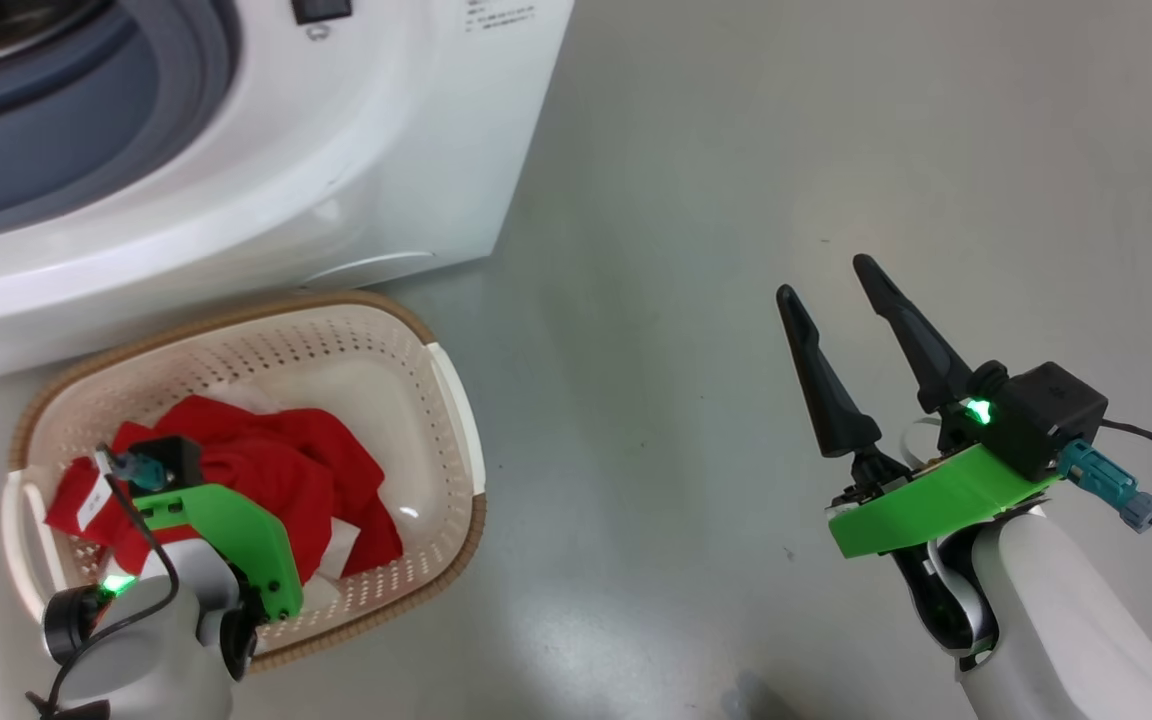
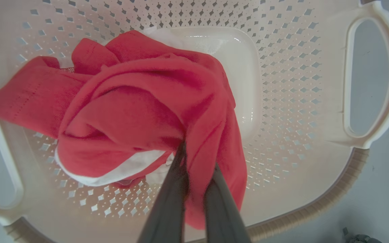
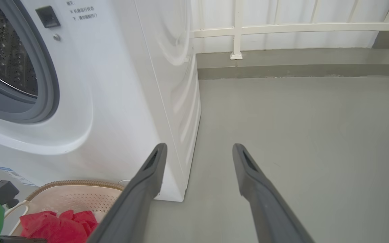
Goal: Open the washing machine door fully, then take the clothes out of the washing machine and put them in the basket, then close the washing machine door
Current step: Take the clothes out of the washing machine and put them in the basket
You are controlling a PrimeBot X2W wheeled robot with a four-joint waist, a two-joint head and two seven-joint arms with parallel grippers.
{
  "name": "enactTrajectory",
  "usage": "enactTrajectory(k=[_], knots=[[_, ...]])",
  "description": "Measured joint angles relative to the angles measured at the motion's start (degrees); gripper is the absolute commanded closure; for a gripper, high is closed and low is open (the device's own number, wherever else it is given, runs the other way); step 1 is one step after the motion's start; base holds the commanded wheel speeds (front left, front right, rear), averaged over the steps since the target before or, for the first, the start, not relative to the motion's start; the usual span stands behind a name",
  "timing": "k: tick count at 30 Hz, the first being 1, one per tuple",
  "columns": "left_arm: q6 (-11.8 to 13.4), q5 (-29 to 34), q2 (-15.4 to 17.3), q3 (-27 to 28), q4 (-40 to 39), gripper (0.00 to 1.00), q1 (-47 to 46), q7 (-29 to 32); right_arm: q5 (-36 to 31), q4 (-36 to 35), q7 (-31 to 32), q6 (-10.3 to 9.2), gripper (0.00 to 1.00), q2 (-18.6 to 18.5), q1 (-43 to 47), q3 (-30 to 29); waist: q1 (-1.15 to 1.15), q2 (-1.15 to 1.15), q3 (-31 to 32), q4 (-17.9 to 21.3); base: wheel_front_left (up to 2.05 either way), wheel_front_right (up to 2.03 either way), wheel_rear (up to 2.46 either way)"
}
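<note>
Clothes (image 2: 140, 111) bright red, white-trimmed, crumpled in basket (image 2: 282, 67).

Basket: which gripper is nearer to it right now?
Left. The left gripper is down inside the basket, shut on the red clothes. The right gripper stands open over the floor, well off to the right of the basket, touching nothing.

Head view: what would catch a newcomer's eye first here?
The red clothes heaped in the cream basket before the white washing machine, with the left pincer shut on a fold. At lower right, the right pincer hangs open over the grey floor.
</note>
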State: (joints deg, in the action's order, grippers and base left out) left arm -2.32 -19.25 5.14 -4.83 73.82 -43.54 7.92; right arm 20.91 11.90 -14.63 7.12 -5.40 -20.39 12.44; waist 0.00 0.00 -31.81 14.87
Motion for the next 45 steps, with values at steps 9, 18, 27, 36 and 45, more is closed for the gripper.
enactTrajectory(k=[9, 18, 27, 36, 45], knots=[[-0.05, -1.62, -0.14, 0.77, 0.25, 0.0, -0.12, -7.64, 0.04, 0.01, 0.0, 0.0, 0.0, 0.29, -0.01, -0.57, 0.0, 0.0, -1.31, 0.8, 0.0, 0.0, 0.0], [-2.32, -3.77, -0.59, 1.42, 0.2, 0.0, 0.22, -18.07, 0.2, 0.37, 0.0, 0.0, 0.0, 0.08, 0.01, -0.37, 0.0, 0.0, 1.7, -1.09, 0.0, 0.0, 0.0], [-2.85, -1.74, -1.26, -1.15, -5.53, 0.0, 3.82, -22.15, 0.21, 0.87, 0.0, 0.0, 0.0, -1.55, 0.54, -0.58, 0.0, 0.0, 7.12, -4.25, 0.0, 0.0, 0.0], [-2.81, 0.79, -2.08, -0.16, -20.46, 0.0, 12.09, -22.21, -0.16, 1.59, 0.0, 0.0, 0.0, -1.67, 3.89, -2.15, 0.0, 0.0, 12.98, -7.13, 0.0, 0.0, 0.0], [-1.94, 5.05, -2.18, 3.01, -38.67, 0.0, 20.47, -22.24, -0.35, 2.14, 0.0, 0.0, 0.0, -1.64, 6.5, -3.37, 0.0, 0.0, 19.09, -9.04, 0.0, 0.0, 0.0]])
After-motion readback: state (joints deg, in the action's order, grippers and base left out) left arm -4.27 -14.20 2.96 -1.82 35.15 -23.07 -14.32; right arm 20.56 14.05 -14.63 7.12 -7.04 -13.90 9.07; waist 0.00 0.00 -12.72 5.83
